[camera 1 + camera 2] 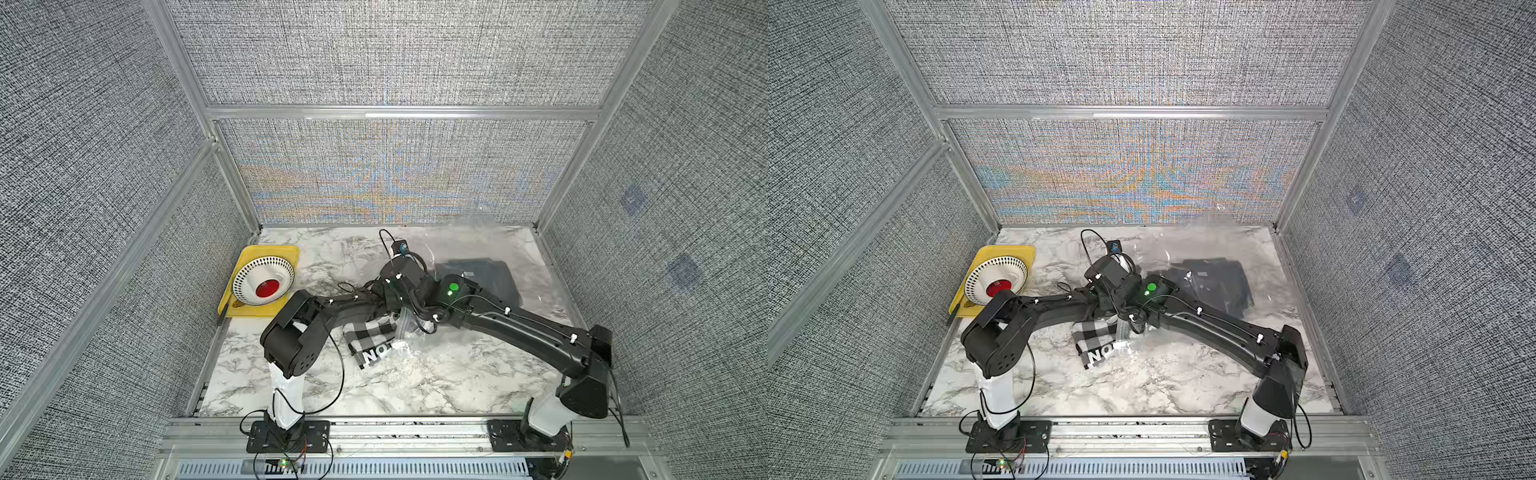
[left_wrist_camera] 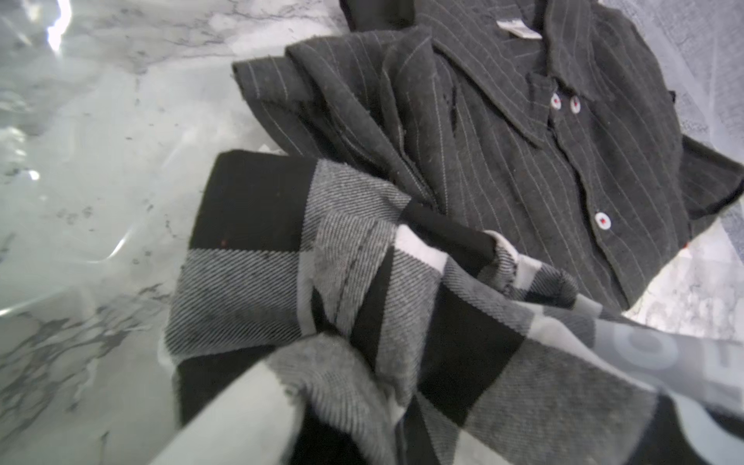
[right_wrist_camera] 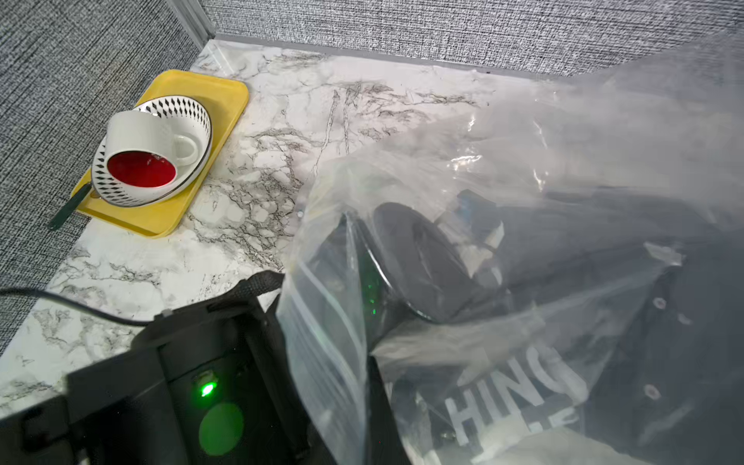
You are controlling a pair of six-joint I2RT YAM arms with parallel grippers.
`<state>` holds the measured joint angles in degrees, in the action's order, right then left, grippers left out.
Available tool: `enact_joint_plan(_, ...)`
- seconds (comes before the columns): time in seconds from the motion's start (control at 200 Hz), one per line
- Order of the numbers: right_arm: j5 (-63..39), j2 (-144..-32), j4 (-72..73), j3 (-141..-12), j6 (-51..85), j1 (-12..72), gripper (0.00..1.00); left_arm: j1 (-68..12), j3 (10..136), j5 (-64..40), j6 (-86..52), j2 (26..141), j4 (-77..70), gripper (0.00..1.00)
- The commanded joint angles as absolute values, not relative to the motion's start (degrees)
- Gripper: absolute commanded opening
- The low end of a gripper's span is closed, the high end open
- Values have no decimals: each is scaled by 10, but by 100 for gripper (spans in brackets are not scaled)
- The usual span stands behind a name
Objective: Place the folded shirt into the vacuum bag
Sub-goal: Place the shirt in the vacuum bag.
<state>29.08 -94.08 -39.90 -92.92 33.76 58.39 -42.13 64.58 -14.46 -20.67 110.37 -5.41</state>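
The step in hand is feeding the checked shirt through the mouth of the bag. The bag lies on the far right part of the table, with a dark striped shirt already inside. The checked shirt is only part-way in. In both top views its lettered end lies on the bare table outside the mouth, while the left wrist view shows its leading end bunched just beside the striped shirt. The left gripper reaches into the mouth. Its fingers are hidden under the crossing arms, but the jaws are closed, and the cloth gathering up toward the wrist camera suggests they have a fold of the checked shirt. The right gripper is clamped tight and appears to hold the zip edge of the mouth lifted (the right wrist view shows that edge rising close to the lens). To do this well, I judge the left should carry the cloth deeper and low, so the trailing end is drawn in rather than piling at the mouth, while the right holds the opening high and wide. The thin plastic could snag and drag along with the cloth.
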Motion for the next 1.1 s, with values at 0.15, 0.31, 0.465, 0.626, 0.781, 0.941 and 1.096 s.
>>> enact_joint_plan(0.15,375,-904,-404,-922,341,576,0,-430,631,-95,-165,1120,-145,0)
enact_joint_plan(0.31,315,-890,-340,-900,308,577,0,-448,654,-53,-137,1130,-105,0)
enact_joint_plan(0.465,254,-892,-302,-889,286,588,0,-464,690,8,-107,1138,-54,0)
enact_joint_plan(0.626,247,-897,-291,-877,280,609,0,-481,717,79,-76,1137,-9,0)
enact_joint_plan(0.781,257,-891,-300,-868,287,617,0,-483,731,88,-75,1128,12,0)
enact_joint_plan(0.941,293,-878,-317,-845,309,618,0,-483,733,59,-75,1061,17,0)
enact_joint_plan(1.096,293,-881,-328,-843,320,618,0,-483,752,22,-77,1032,31,0)
